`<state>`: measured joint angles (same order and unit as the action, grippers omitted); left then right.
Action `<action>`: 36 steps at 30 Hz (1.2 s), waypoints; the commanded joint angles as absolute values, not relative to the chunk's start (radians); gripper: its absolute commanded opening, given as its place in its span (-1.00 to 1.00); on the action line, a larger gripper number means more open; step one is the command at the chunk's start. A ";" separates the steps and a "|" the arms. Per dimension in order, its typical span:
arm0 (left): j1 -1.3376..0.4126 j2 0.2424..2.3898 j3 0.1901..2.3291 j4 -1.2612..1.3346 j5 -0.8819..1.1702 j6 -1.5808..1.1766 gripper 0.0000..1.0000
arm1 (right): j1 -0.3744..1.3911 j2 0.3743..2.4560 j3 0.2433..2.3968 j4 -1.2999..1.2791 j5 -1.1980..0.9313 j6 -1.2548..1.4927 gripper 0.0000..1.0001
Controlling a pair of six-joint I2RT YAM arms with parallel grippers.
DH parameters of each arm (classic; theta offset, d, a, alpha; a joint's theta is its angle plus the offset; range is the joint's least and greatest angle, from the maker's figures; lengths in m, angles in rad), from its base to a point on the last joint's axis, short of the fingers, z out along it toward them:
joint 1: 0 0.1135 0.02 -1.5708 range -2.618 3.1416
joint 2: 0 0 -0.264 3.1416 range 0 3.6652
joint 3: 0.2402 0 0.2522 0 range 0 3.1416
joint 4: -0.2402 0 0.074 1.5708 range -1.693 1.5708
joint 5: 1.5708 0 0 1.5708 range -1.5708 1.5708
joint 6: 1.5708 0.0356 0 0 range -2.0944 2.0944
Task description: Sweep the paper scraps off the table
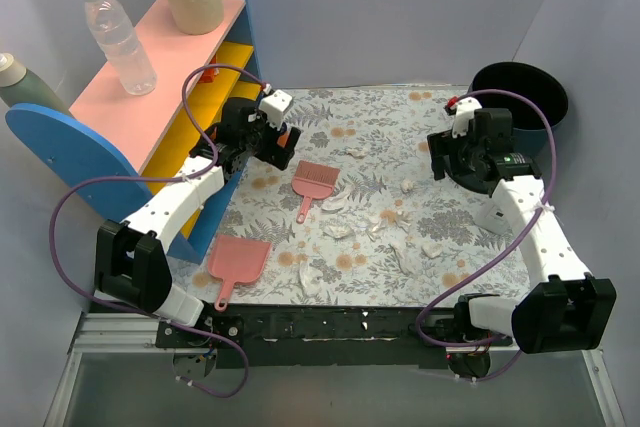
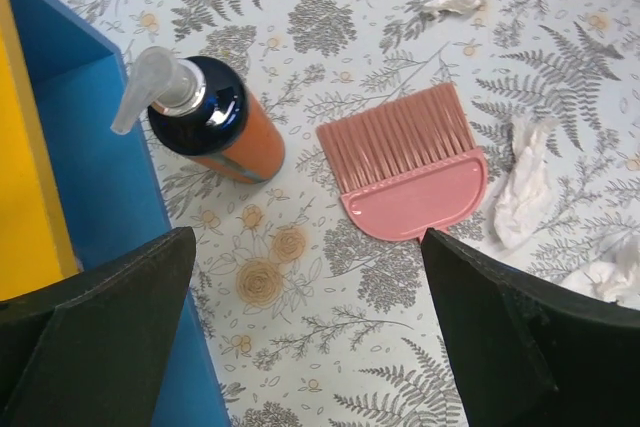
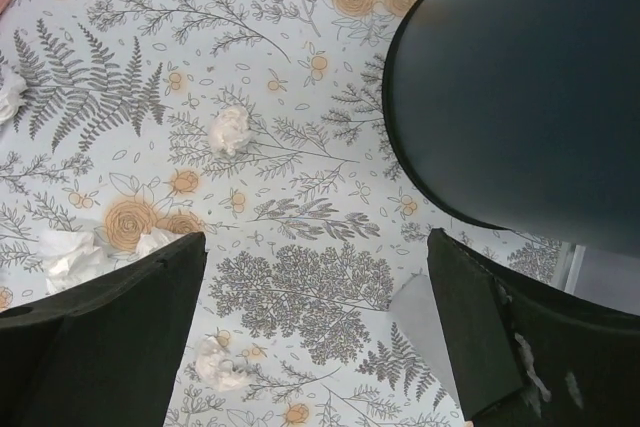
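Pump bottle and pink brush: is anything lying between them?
Nothing: the left wrist view shows only bare table between the pump bottle and the pink brush.

brush [image 2: 410, 162] — handle hidden under left tool [image 2: 308, 237] | dark bin [image 3: 530, 77] — cut by frame edge | bottle [image 1: 20, 82] cut at left

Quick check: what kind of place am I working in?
Probably a staged lab test cell, not a home: plain grey walls box in the floral-cloth table, with a bright shelf, pink brush and dustpan as props.
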<state>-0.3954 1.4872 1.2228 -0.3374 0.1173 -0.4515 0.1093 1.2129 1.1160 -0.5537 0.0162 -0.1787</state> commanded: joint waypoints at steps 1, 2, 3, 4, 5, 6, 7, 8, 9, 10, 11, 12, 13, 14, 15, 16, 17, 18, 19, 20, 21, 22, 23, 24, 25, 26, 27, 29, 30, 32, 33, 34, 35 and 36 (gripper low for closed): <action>-0.396 1.445 1.259 -0.429 0.245 -0.416 0.96 | 0.117 1.210 1.144 -0.545 -0.084 -0.262 0.96; -0.396 1.445 1.269 -0.467 0.306 -0.396 0.96 | 0.117 1.210 1.147 -0.566 -0.174 -0.308 0.96; -0.396 1.447 1.270 -0.506 0.327 -0.364 0.96 | 0.117 1.210 1.153 -0.584 -0.222 -0.395 0.96; -0.396 1.442 1.269 -0.573 0.342 -0.348 0.95 | 0.118 1.213 1.158 -0.606 -0.273 -0.438 0.96; -0.396 1.436 1.266 -0.606 0.368 -0.333 0.90 | 0.121 1.219 1.163 -0.659 -0.369 -0.480 0.96; -0.396 1.419 1.250 -0.635 0.380 -0.296 0.88 | 0.123 1.223 1.164 -0.673 -0.403 -0.515 0.95; -0.396 1.407 1.240 -0.690 0.390 -0.278 0.85 | 0.129 1.230 1.157 -0.679 -0.416 -0.525 0.93; -0.396 1.393 1.226 -0.715 0.394 -0.258 0.83 | 0.139 1.232 1.149 -0.683 -0.414 -0.517 0.89; -0.396 1.381 1.200 -0.739 0.399 -0.214 0.82 | 0.143 1.232 1.138 -0.678 -0.414 -0.512 0.87; -0.396 1.352 1.184 -0.789 0.399 -0.192 0.81 | 0.146 1.227 1.117 -0.678 -0.417 -0.511 0.86; -0.397 1.342 1.174 -0.814 0.396 -0.175 0.78 | 0.152 1.221 1.105 -0.673 -0.420 -0.512 0.85; -0.397 1.332 1.164 -0.837 0.373 -0.170 0.77 | 0.155 1.216 1.094 -0.672 -0.419 -0.514 0.84; -0.396 1.316 1.154 -0.879 0.361 -0.179 0.76 | 0.159 1.209 1.079 -0.673 -0.419 -0.518 0.83; -0.397 1.312 1.147 -0.900 0.344 -0.184 0.74 | 0.170 1.207 1.075 -0.676 -0.416 -0.528 0.82; -0.397 1.307 1.138 -0.923 0.327 -0.192 0.71 | 0.178 1.207 1.071 -0.684 -0.416 -0.534 0.82; -0.397 1.305 1.111 -0.949 0.268 -0.231 0.68 | 0.192 1.206 1.068 -0.692 -0.413 -0.540 0.82; -0.397 1.311 1.094 -0.960 0.234 -0.250 0.64 | 0.199 1.206 1.057 -0.695 -0.411 -0.549 0.81; -0.397 1.318 1.085 -0.977 0.210 -0.264 0.52 | 0.205 1.207 1.051 -0.696 -0.410 -0.554 0.81; -0.397 1.324 1.074 -0.995 0.184 -0.276 0.50 | 0.212 1.210 1.048 -0.698 -0.411 -0.557 0.81; -0.397 1.319 1.043 -0.994 0.175 -0.297 0.49 | 0.228 1.213 1.043 -0.699 -0.417 -0.557 0.81; -0.402 1.318 1.029 -0.985 0.166 -0.313 0.49 | 0.235 1.218 1.037 -0.699 -0.422 -0.557 0.81; -0.408 1.315 1.019 -0.961 0.161 -0.327 0.49 | 0.242 1.226 1.037 -0.699 -0.426 -0.557 0.81; -0.414 1.315 1.019 -0.948 0.170 -0.340 0.49 | 0.258 1.230 1.037 -0.695 -0.436 -0.557 0.81; -0.419 1.327 1.028 -0.934 0.181 -0.360 0.49 | 0.265 1.232 1.035 -0.690 -0.437 -0.555 0.81; -0.429 1.338 1.043 -0.921 0.198 -0.364 0.48 | 0.273 1.241 1.038 -0.687 -0.437 -0.549 0.81; -0.434 1.353 1.058 -0.911 0.215 -0.367 0.48 | 0.285 1.244 1.043 -0.686 -0.439 -0.548 0.81; -0.448 1.385 1.089 -0.899 0.215 -0.373 0.47 | 0.290 1.249 1.048 -0.684 -0.440 -0.546 0.81; -0.465 1.425 1.117 -0.858 0.210 -0.373 0.43 | 0.293 1.258 1.057 -0.680 -0.442 -0.531 0.81; -0.486 1.443 1.146 -0.842 0.203 -0.371 0.42 | 0.293 1.261 1.060 -0.670 -0.440 -0.523 0.81; -0.502 1.514 1.189 -0.812 0.207 -0.376 0.40 | 0.293 1.258 1.068 -0.661 -0.431 -0.494 0.81; -0.512 1.541 1.234 -0.802 0.210 -0.380 0.40 | 0.293 1.256 1.071 -0.657 -0.430 -0.486 0.82; -0.512 1.593 1.256 -0.795 0.213 -0.391 0.40 | 0.293 1.249 1.071 -0.650 -0.428 -0.479 0.82; -0.515 1.623 1.278 -0.795 0.221 -0.391 0.39 | 0.291 1.244 1.071 -0.647 -0.426 -0.468 0.82; -0.518 1.646 1.299 -0.795 0.224 -0.391 0.37 | 0.293 1.240 1.068 -0.646 -0.425 -0.463 0.82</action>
